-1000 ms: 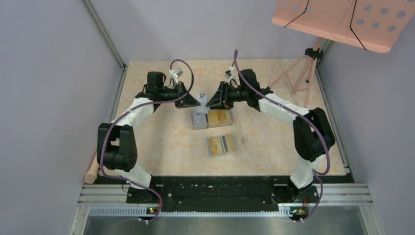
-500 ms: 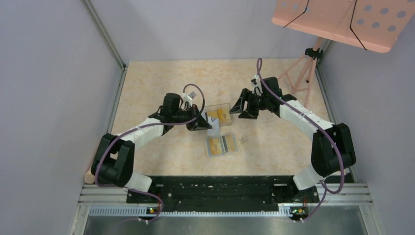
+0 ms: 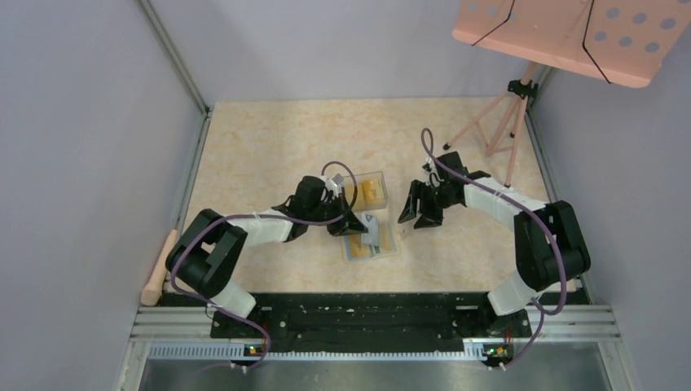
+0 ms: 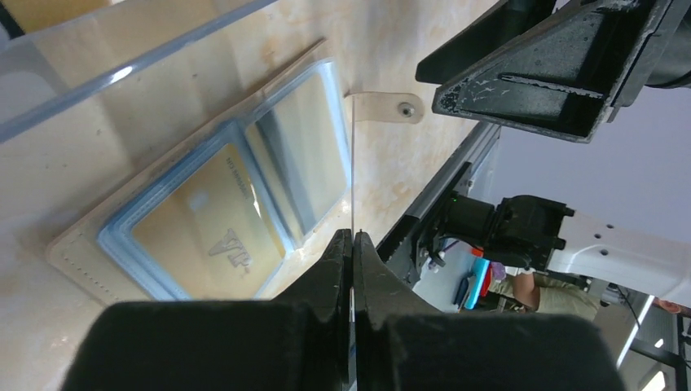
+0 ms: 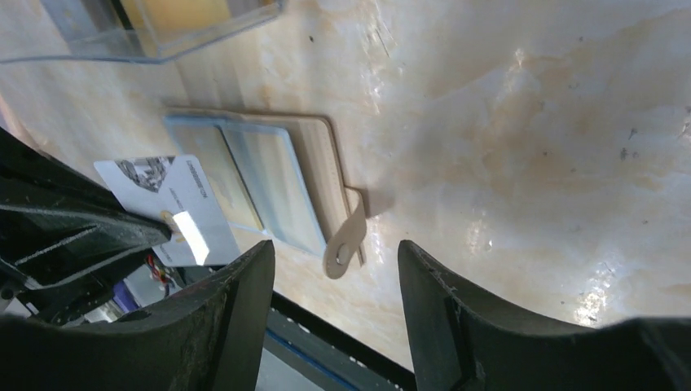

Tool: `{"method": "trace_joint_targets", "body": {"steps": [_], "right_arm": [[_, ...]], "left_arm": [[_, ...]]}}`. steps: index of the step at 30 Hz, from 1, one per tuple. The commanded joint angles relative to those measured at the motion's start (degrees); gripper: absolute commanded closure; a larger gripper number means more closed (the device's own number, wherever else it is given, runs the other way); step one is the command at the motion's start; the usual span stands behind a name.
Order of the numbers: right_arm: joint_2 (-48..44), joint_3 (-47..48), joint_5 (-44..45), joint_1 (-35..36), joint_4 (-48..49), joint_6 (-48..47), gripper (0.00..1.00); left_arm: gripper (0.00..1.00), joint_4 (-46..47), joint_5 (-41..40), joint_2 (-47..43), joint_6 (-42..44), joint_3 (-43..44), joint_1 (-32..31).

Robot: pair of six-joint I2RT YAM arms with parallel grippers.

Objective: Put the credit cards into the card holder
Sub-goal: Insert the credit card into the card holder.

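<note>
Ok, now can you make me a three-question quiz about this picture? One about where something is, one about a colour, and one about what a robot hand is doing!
1. Where is the card holder?
A) hanging in the air
B) lying open on the table
C) on a shelf

2. What colour is the card in its pocket?
A) green
B) black
C) golden

3. How is the right gripper?
A) open, holding nothing
B) shut on a card
C) shut on the holder

Answers:
1 B, it lies flat with its pockets showing.
2 C, it shows golden in the left wrist view.
3 A, its jaws stand apart with nothing between them.
</note>
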Motion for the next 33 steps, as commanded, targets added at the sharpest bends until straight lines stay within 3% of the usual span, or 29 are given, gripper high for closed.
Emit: {"method": "trace_joint_targets", "body": {"steps": [1,12,21,33], "right_arm": [[1.2,-1.94,-2.15,-0.27,4.06,-0.49,0.44],[1.6,-10.75,-7.88,0.96,13.63,4.63,0.5],[3.43,-10.79,-9.01,3.36,13.98,6.51,0.6],[4.25,-13.88,-11.45,6.49,18.76,11.78,0.75]], "left_arm": [[1.0,6.24,-3.71,0.54,-1.55,-3.12,-0.56],[1.0,9.87,-6.68,-0.5,-2.66,-9.09,-0.55],[1.0,13.57,-5.25,3.66,-3.83,-7.79,-1.07],[1.0,10.35,-5.85,3.44,-4.2,-6.57,-1.42]]}}
